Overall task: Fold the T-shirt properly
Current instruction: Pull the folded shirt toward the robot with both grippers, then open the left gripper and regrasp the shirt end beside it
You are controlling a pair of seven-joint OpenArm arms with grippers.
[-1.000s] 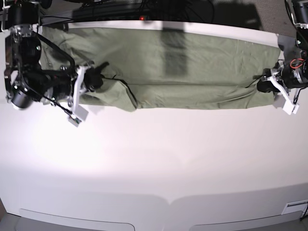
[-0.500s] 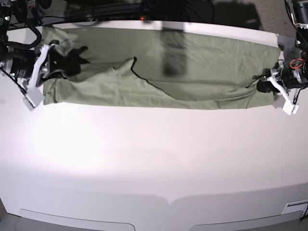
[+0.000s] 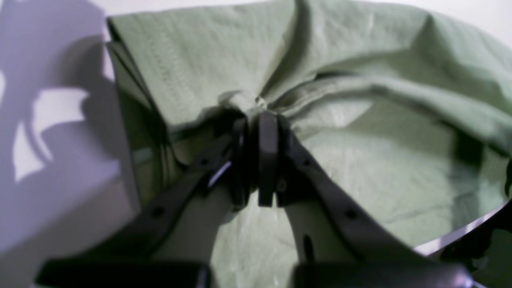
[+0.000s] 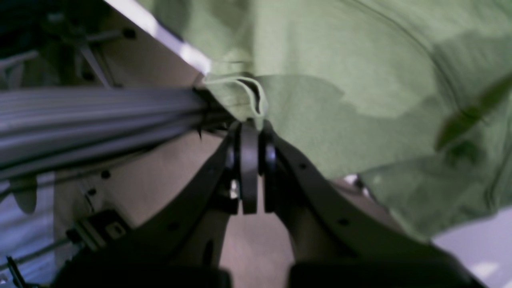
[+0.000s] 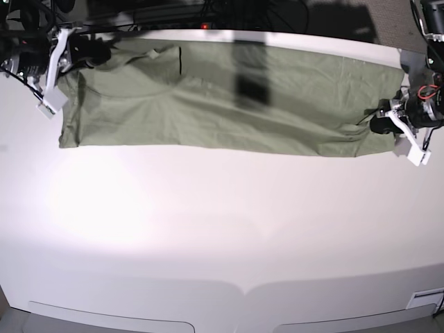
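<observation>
With both grippers, left (image 5: 380, 125) and right (image 5: 97, 54), pinching the T-shirt (image 5: 229, 97), I judged, from blurred views, I should lower the far edge evenly

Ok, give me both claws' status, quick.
Left claw: shut on the T-shirt.
Right claw: shut on the T-shirt.

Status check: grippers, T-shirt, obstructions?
Left gripper and right gripper both shut on T-shirt. T-shirt partly lifted along table far edge. Nothing in the way.
</observation>
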